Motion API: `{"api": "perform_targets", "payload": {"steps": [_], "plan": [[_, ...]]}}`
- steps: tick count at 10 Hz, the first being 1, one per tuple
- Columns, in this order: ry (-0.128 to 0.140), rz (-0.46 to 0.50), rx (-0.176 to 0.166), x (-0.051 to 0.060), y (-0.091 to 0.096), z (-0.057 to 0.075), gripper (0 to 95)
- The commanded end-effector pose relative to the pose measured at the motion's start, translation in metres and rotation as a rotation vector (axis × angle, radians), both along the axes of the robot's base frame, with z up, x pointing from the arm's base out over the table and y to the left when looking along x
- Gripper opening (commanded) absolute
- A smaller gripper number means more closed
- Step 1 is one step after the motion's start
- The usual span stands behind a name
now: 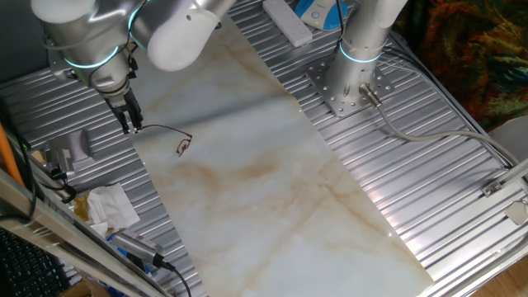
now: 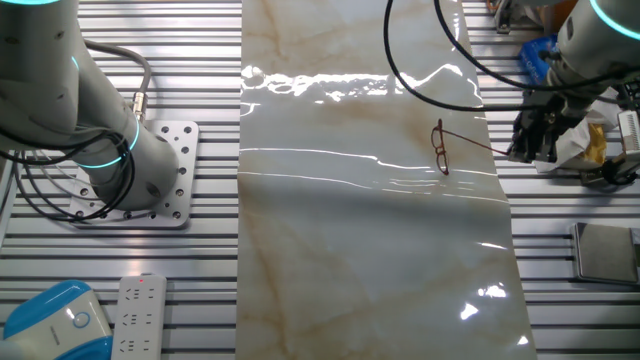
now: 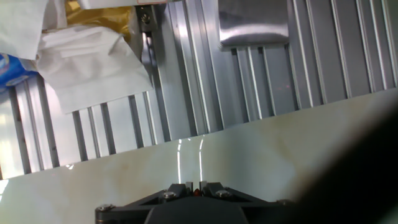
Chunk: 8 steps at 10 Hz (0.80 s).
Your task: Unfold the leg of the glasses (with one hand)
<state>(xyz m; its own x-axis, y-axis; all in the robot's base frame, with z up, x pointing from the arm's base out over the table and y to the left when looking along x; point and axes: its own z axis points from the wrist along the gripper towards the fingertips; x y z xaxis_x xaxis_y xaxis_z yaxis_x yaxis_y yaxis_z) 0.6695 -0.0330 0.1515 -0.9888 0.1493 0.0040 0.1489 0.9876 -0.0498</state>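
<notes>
Hand view shows the gripper [image 3: 196, 186] pinched tight on the glasses [image 1: 183, 145] leg at the marble sheet's [image 1: 272, 190] edge.

A robotics lab: ribbed aluminium bench [image 1: 429, 165], bolted arm base [image 1: 346, 87], loose cables [image 1: 429, 136].

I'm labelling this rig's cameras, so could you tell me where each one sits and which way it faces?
One fixed view: high, looking down over the marble sheet; the arm, gripper and glasses show.
The other fixed view: high on the opposite side, facing back across the sheet; the gripper is at the right edge.
Hand view: on the hand, looking along the shut fingers at the table edge.
Both fixed views share the glasses, gripper and sheet.
</notes>
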Motion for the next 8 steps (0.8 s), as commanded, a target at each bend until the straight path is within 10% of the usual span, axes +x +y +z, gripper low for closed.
{"api": "perform_targets", "payload": {"steps": [1, 5, 6, 8], "plan": [[0.002, 0.001, 0.003, 0.0, -0.0006, -0.0037, 0.0], [0.006, 0.011, 0.036, -0.0005, -0.0014, -0.006, 0.0], [0.008, 0.024, 0.037, -0.0005, -0.0014, -0.006, 19.0], [0.009, 0.023, 0.043, -0.0005, -0.0014, -0.006, 19.0]]}}
